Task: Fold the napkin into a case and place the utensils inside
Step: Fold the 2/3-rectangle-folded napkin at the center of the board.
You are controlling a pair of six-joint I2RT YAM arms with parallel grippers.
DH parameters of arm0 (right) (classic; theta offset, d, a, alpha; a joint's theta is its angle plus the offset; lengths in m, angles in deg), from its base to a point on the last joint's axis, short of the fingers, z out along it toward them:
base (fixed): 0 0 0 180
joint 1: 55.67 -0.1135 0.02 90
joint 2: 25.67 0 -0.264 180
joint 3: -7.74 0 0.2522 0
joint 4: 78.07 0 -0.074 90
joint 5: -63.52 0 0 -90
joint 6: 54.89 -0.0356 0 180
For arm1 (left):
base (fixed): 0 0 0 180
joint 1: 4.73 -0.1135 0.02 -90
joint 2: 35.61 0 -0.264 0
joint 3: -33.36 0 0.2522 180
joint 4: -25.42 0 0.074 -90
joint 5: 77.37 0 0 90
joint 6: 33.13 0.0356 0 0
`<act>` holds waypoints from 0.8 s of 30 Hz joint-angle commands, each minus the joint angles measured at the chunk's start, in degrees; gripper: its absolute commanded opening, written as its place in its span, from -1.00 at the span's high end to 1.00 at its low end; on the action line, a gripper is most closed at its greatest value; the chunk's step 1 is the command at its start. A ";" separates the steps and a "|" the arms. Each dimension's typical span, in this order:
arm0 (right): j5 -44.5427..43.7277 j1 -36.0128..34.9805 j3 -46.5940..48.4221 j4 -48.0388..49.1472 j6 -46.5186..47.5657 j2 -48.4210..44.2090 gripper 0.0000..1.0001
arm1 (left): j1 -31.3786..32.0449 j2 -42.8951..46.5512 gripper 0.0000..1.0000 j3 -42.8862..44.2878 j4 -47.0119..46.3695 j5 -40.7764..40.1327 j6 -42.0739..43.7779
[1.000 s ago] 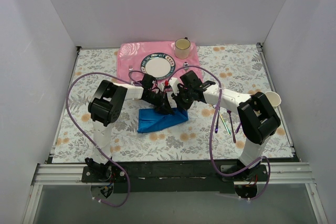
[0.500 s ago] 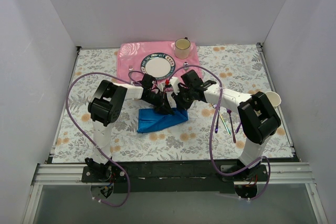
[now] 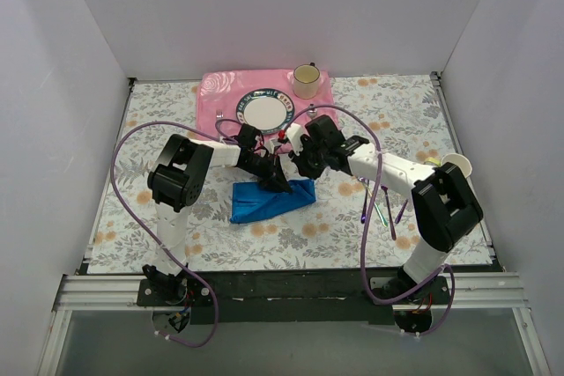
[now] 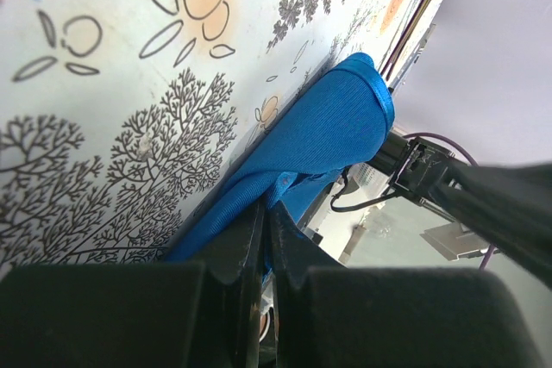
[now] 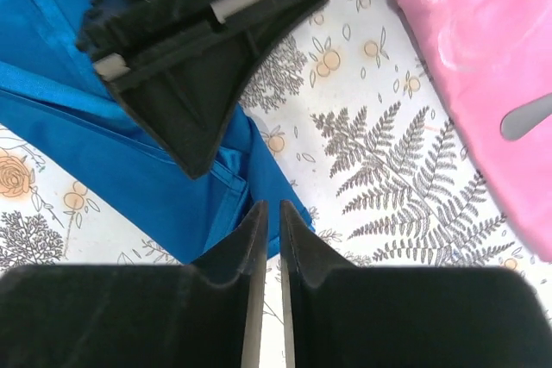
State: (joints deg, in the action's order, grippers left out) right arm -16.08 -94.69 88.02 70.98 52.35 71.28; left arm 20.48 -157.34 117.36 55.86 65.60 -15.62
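The blue napkin (image 3: 269, 202) lies folded into a narrow strip on the floral table, between the two arms. It also shows in the left wrist view (image 4: 319, 131) and the right wrist view (image 5: 129, 178). My left gripper (image 3: 277, 181) is shut on the napkin's upper edge; blue cloth runs in between its tips (image 4: 266, 206). My right gripper (image 3: 300, 170) has its jaws almost together, tips (image 5: 269, 206) right over the napkin's right edge, with no cloth seen between them. The iridescent utensils (image 3: 380, 210) lie on the table to the right of the napkin.
A pink rose-patterned placemat (image 3: 216, 94) at the back carries a plate (image 3: 264, 112), a cup (image 3: 306, 81), a silver fork (image 3: 218, 116) and a spoon (image 3: 312, 110). A paper cup (image 3: 458, 165) stands at the right. White walls close in three sides.
The right arm has swung, its elbow lower and further right, and its gripper has risen slightly. The left arm and napkin have hardly moved.
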 commanded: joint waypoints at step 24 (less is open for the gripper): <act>-9.25 -4.92 -2.19 2.78 5.88 4.83 0.59 | -0.60 -0.43 1.00 -0.19 0.98 -2.96 0.42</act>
State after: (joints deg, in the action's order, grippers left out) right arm -24.48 -99.24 86.14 72.12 57.61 76.07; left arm 20.48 -157.34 117.36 55.89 65.60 -16.02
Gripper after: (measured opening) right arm 0.245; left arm 0.026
